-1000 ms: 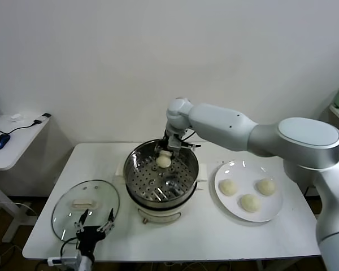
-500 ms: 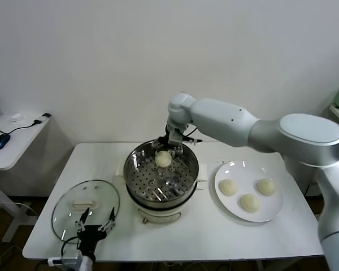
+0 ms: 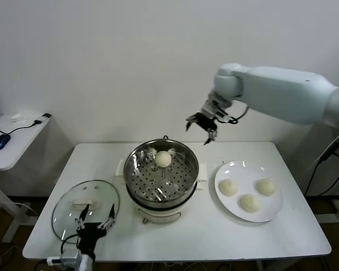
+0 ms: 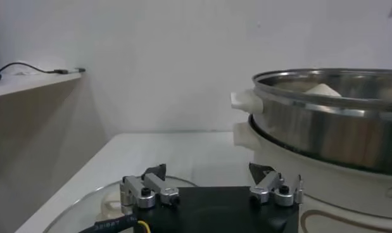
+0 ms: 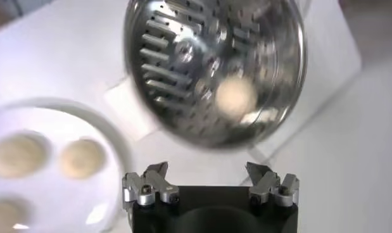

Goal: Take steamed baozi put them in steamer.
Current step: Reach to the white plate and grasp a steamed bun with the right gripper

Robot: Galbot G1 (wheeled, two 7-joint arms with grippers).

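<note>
The steamer [image 3: 161,176] is a shiny steel pot with a perforated tray on a cream base at the table's middle. One baozi [image 3: 163,159] lies on the tray near its far rim; it also shows in the right wrist view [image 5: 236,95]. Three baozi [image 3: 228,187] [image 3: 265,186] [image 3: 249,202] lie on the white plate [image 3: 231,169] to the right. My right gripper [image 3: 201,128] is open and empty, raised in the air above and between steamer and plate. My left gripper [image 3: 94,222] is open and empty, low at the table's front left, over the glass lid [image 3: 68,204].
The glass lid lies flat left of the steamer. A side table [image 3: 11,141] with a mouse and cables stands at far left. The wall is close behind the table. In the left wrist view the steamer's wall [image 4: 322,130] is close by.
My right gripper has let go of the baozi on the tray, lifted out of the steamer and swung up and to the right. The left arm has barely moved.
</note>
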